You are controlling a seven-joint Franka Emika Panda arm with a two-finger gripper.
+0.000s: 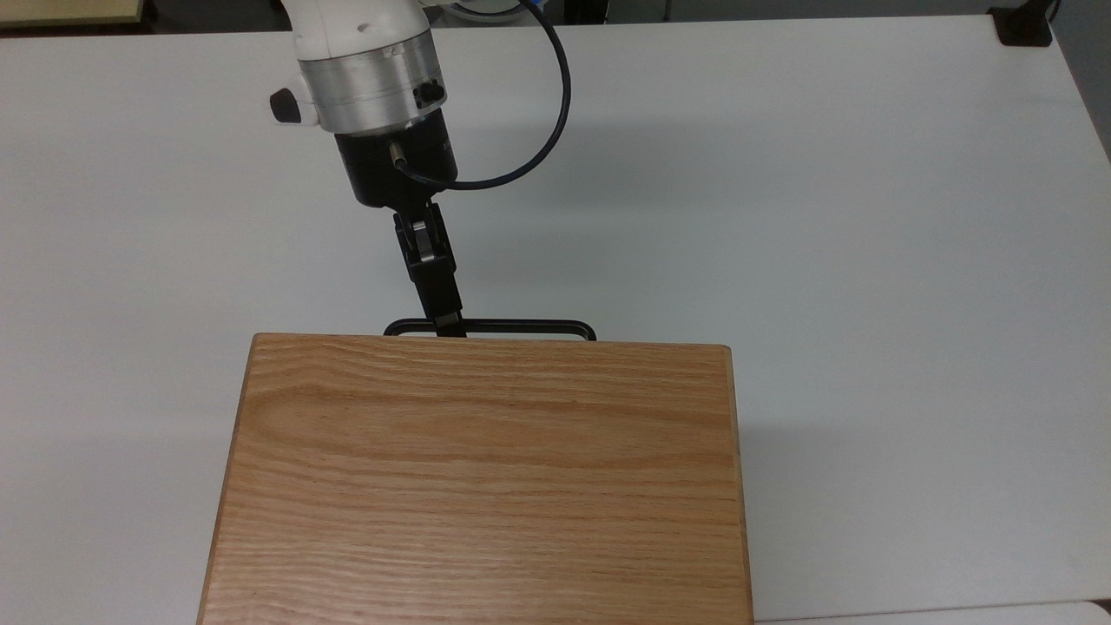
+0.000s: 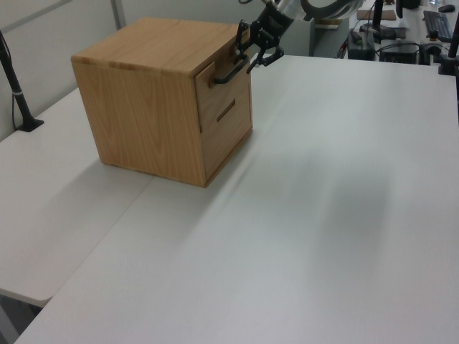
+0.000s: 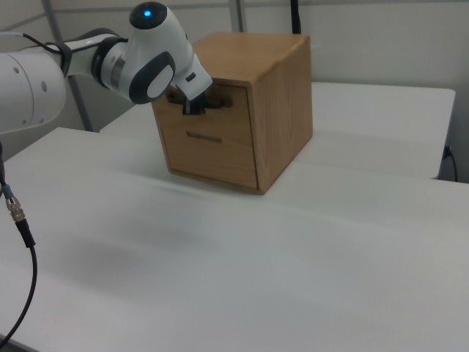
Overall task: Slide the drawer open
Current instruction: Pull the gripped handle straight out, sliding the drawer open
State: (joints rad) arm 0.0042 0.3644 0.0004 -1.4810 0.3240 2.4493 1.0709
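The oak cabinet (image 1: 477, 486) stands on the white table (image 1: 868, 260). Its upper drawer (image 2: 224, 92) carries a long black bar handle (image 1: 529, 328), which juts past the far edge of the cabinet top in the top view. My gripper (image 1: 449, 325) reaches down at the handle's left part in the top view. In the left view the gripper (image 2: 250, 51) is open, with one finger above the handle (image 2: 226, 75) and one below it. In the right view the drawer (image 3: 229, 110) faces the camera, and the gripper (image 3: 194, 107) sits at its handle behind my arm's wrist.
A lower drawer with a slot grip (image 2: 226, 110) sits beneath the upper one. A black cable (image 1: 542, 139) loops off my wrist. A black clamp (image 1: 1022, 26) sits at the table's far right corner in the top view. A black post (image 2: 16, 86) stands at the left view's left.
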